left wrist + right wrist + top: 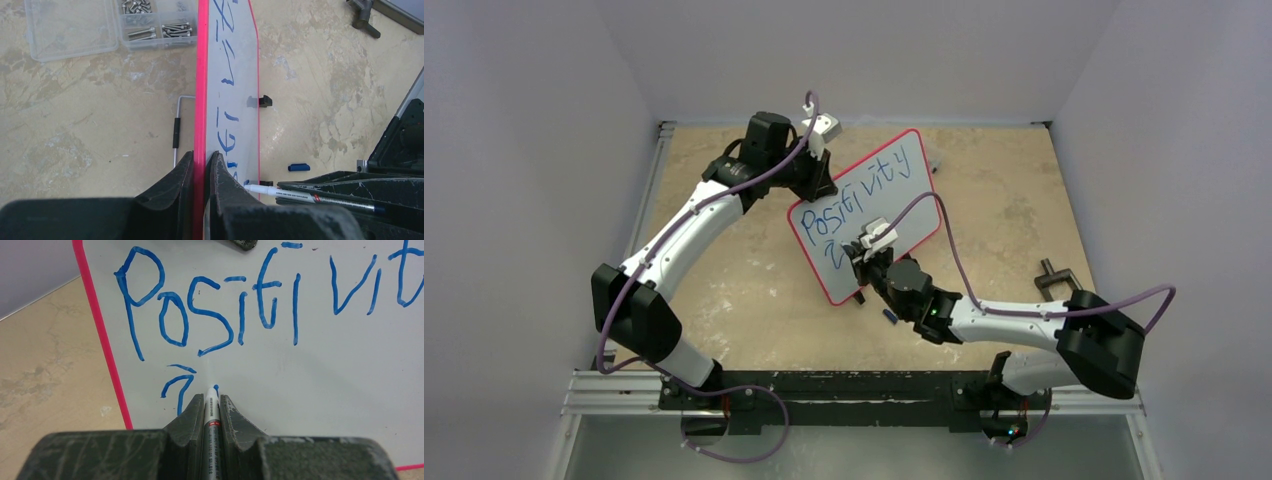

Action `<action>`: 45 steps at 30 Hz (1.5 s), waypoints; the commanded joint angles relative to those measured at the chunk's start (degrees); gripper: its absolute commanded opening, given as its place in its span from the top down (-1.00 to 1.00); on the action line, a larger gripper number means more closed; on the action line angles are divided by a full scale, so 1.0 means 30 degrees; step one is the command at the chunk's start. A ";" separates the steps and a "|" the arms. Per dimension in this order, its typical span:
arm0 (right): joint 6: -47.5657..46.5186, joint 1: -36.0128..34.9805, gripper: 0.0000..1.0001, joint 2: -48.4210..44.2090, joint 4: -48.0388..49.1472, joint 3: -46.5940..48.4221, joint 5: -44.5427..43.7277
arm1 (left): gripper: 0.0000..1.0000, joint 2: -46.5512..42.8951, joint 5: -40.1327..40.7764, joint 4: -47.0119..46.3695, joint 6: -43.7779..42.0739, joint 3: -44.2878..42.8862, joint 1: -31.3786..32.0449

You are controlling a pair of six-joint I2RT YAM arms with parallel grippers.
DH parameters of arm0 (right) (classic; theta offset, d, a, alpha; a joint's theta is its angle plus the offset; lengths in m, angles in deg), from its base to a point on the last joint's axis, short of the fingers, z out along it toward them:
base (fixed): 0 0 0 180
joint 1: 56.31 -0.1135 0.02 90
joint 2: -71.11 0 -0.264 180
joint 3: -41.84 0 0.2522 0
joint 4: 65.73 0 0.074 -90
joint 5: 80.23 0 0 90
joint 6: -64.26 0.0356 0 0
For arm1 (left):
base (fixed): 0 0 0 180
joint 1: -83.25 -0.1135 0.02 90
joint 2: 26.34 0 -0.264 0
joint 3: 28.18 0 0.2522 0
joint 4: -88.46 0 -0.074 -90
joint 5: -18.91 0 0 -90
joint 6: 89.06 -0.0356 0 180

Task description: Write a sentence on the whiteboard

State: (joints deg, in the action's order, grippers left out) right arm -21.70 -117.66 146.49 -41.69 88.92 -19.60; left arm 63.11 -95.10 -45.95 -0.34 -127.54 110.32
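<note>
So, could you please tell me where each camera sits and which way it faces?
Top external: above, from behind, looking down; left arm, right arm and the whiteboard show.
Left wrist: looks along the whiteboard's red edge, which the left claw clamps.
Right wrist: faces the writing; the right claw grips the marker.
Both wrist views share the marker.

The left arm [686,232] rises from its base with the elbow thrown outward, then folds back inward. The left gripper [202,156] angles downward, its jaws pressed tight on the red rim of the whiteboard [235,75], one finger on each face. The right arm [1009,318] lies low and bent, its forearm reaching left to the board. The right gripper [211,399] is clamped on a marker [211,412] that runs straight out between its fingers, the tip just ahead of the claw at the board.
</note>
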 commanded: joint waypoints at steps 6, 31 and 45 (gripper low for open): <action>-0.0873 0.0283 1.00 0.0781 0.0518 0.1146 -0.1558 | 1.00 0.0037 0.1763 0.2420 -0.1364 0.0521 0.0286; 0.0142 0.0611 1.00 0.0198 0.0012 -0.0213 -0.2109 | 1.00 -0.0021 0.1819 0.2401 -0.1346 0.0499 0.0279; 0.0945 0.0609 1.00 -0.0296 -0.0327 -0.1150 -0.1819 | 1.00 0.0037 0.1840 0.2415 -0.1361 0.0470 0.0293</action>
State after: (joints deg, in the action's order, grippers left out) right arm -20.74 -116.28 146.14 -40.29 86.85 -25.28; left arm 63.09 -94.96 -45.73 -0.12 -127.52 110.28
